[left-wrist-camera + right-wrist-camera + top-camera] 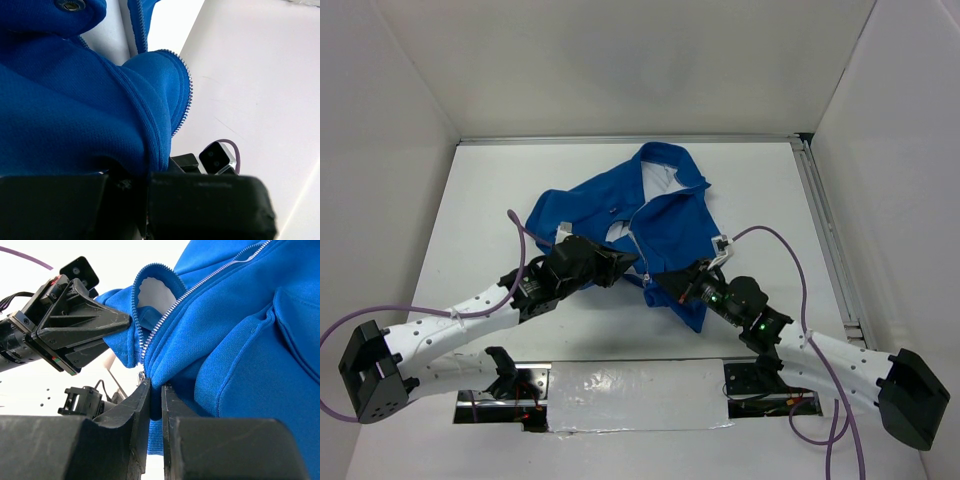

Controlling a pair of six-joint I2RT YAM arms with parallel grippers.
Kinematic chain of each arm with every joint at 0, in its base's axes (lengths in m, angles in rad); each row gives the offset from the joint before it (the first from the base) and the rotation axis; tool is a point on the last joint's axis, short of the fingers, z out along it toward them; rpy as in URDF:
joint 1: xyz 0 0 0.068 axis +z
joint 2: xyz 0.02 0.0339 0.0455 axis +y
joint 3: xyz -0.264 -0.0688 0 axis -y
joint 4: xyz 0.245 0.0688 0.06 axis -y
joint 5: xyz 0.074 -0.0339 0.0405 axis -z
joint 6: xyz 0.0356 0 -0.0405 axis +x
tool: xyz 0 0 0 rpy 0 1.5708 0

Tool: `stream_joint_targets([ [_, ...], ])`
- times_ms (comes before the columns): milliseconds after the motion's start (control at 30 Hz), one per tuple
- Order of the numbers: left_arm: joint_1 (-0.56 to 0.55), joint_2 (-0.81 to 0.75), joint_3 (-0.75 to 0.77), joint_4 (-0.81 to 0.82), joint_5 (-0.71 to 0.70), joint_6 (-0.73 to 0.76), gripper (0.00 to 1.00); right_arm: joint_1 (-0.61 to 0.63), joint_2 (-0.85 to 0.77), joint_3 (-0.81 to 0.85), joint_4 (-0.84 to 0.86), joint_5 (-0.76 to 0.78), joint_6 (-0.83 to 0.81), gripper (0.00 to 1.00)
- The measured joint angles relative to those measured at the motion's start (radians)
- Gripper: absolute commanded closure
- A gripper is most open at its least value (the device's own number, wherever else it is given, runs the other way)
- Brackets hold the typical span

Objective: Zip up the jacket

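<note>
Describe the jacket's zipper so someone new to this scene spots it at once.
On the white table lies a blue jacket, its lower front pinched by the left tool and right tool. The zipper runs up the front from between them towards the collar: the only pale, toothed line on plain blue fabric.

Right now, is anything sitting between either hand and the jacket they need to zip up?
Nothing visible is in the way. The left hand and the right hand are each closed on the jacket fabric near its bottom hem, close beside the zipper, with no other object between them.
</note>
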Motion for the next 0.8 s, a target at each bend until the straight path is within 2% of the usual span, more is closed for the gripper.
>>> stream_joint_targets([
  [800, -0.001, -0.01, -0.028, 0.026, 0.011, -0.005, 1.0, 0.0, 0.008, 0.001, 0.016, 0.021, 0.058, 1.0],
])
